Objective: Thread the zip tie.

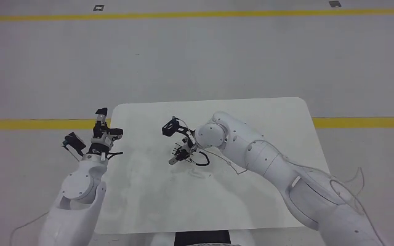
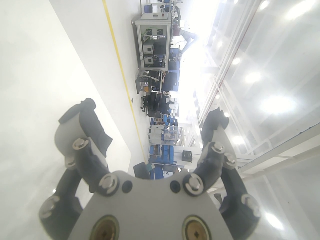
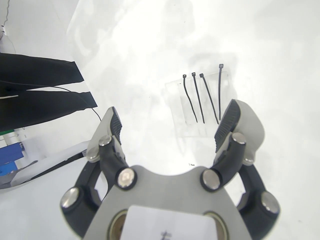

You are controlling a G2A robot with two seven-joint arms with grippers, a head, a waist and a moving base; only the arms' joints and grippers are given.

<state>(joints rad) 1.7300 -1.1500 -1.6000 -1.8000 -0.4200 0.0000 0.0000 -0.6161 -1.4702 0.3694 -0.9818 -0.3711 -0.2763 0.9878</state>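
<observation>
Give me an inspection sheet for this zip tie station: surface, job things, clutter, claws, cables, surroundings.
Surface: white table with rounded corners.
Job's things: four black zip ties lying side by side, unthreaded, on a clear sheet.
Clutter: nothing seen.
Claws: right claw open and empty, above the table close to the ties; left claw open and empty, by the table's edge.
Cables: black cable loop at the right wrist.
Surroundings: yellow floor line; equipment cabinet in the room beyond.
</observation>
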